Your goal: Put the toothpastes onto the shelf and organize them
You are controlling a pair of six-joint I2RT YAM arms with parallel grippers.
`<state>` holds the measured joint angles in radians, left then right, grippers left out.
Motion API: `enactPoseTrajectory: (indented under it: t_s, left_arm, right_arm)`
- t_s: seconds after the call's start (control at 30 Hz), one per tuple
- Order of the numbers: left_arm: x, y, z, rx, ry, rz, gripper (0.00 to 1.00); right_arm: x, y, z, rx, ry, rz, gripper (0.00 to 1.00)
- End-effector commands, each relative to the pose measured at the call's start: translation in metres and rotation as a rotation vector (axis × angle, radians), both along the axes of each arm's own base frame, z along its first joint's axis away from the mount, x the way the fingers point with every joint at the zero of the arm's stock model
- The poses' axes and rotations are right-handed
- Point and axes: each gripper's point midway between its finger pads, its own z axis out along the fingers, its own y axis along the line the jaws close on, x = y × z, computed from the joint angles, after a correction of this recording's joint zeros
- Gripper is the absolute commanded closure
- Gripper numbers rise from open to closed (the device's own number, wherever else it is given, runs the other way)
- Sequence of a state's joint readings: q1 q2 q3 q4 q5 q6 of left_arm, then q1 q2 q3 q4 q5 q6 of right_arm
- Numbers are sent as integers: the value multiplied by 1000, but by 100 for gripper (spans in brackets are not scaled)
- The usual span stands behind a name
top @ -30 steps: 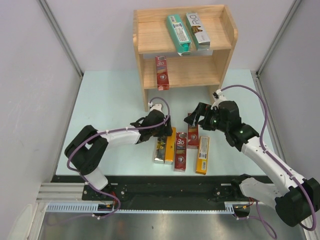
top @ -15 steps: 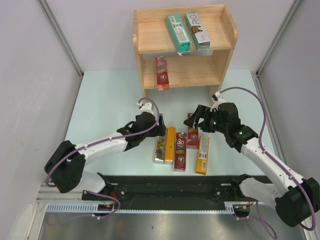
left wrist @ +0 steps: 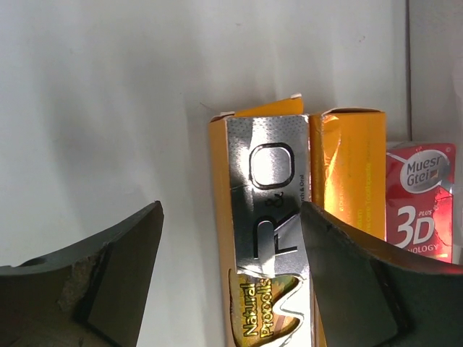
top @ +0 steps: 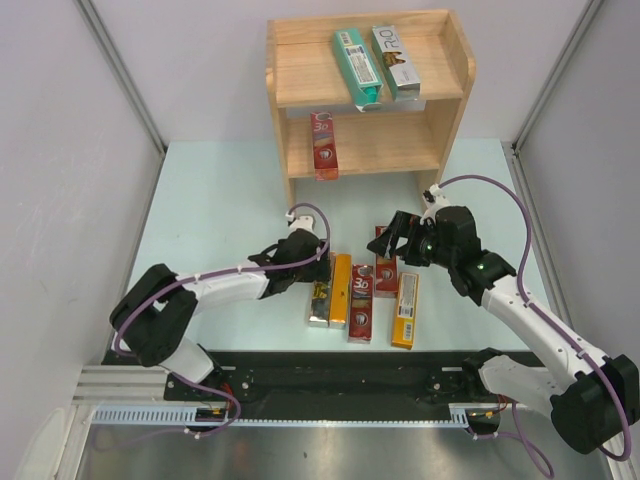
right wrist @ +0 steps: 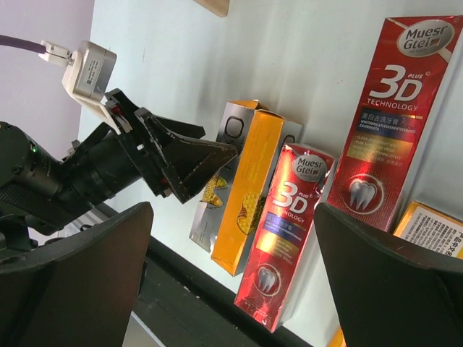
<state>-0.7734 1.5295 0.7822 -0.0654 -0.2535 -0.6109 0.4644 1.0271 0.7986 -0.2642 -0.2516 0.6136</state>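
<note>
Now, left pincer (left wrist: 231,217) wide open, empty, still straddling silver carton (left wrist: 266,188), right pincer (top: 386,243) fully open, empty, not moved.

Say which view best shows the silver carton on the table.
Left wrist: the silver carton lies close up between the open fingers of the left gripper, lettering readable. Top external shows it small, far end under that gripper. Right wrist shows only slivers beside the orange carton.
</note>
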Motion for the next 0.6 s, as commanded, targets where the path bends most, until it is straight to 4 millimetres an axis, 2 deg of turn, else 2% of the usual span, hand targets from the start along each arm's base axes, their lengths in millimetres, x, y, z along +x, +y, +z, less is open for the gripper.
enactPoseTrajectory:
  t_s: [0.0, 0.2, 0.27, 0.4, 0.5, 0.57]
  left_arm:
    - [6, -24, 16, -51, -38, -62, 18]
    - [4, -40, 7, -18, -14, -101, 18]
    - [4, -39, -5, 27, 9, -93, 18]
    - [5, -46, -10, 49, 18, -98, 18]
    - [5, -46, -12, 59, 22, -93, 22]
    - [6, -44, -12, 69, 23, -85, 30]
  right_arm:
    - [1, 0, 3, 3, -30, 6, 0]
    - [3, -1, 1, -2, -27, 4, 0]
    - [3, -3, -2, -10, -25, -1, 0]
    - [3, -6, -7, -15, -15, -4, 0]
    - [3, -6, -9, -15, -13, -6, 0]
    - [2, -6, -10, -16, -12, -4, 0]
